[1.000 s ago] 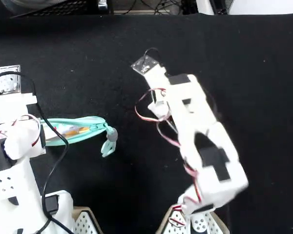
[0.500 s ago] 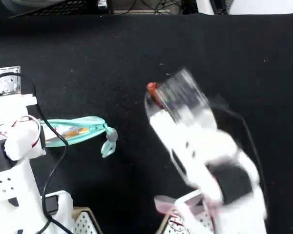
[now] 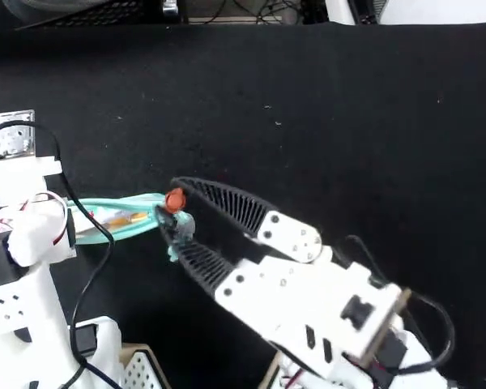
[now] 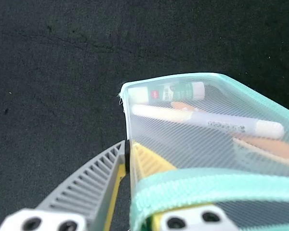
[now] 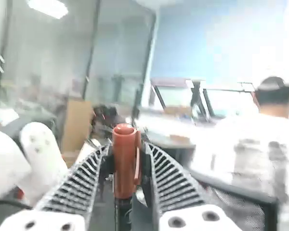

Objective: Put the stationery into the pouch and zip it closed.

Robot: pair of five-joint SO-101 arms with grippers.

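Observation:
The teal mesh pouch (image 3: pixel 121 217) lies at the left of the black table, and my left gripper (image 4: pixel 130 159) is shut on its edge. Through the mesh (image 4: pixel 197 139) I see a glue stick (image 4: pixel 168 91), a white marker (image 4: pixel 207 122) and other stationery. My right gripper (image 3: pixel 178 212) is at the pouch's right end, by the zip pull (image 3: pixel 181 235). It is shut on an orange-capped pen (image 3: pixel 175 200), which stands between the black ribbed fingers (image 5: pixel 164 178) in the right wrist view, pen (image 5: pixel 124 159) upright.
A small metal plate (image 3: pixel 8 134) and a black cable are on the left arm's wrist. The right arm's body (image 3: pixel 308 308) spans the front middle. The black cloth (image 3: pixel 373 121) stretches bare across the far and right side.
The right arm has swung from the table's middle down and left to the pouch's right end, carrying the orange-capped pen. The left arm and pouch have stayed put.

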